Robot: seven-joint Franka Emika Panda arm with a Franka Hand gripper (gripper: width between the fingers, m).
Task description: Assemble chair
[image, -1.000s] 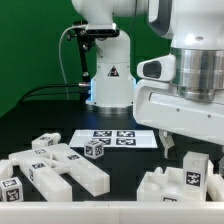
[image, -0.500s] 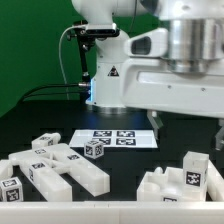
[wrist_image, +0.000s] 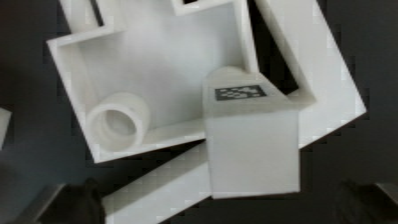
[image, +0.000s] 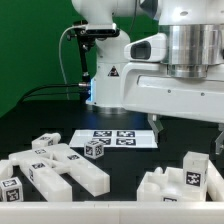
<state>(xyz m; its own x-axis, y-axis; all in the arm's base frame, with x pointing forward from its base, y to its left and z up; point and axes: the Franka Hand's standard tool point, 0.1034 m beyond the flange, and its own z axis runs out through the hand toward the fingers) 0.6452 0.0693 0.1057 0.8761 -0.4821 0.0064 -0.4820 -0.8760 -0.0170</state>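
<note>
The gripper (image: 187,129) hangs spread wide, pinching nothing. At its six o'clock a white chair part (image: 185,180) lies on the table. More chair pieces (image: 60,168) lie at eight o'clock, and the marker board (image: 115,138) at nine.

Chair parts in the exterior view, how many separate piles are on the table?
2: the left pile at the exterior view's front left, the right pile at its front right. The arm may hide more.
</note>
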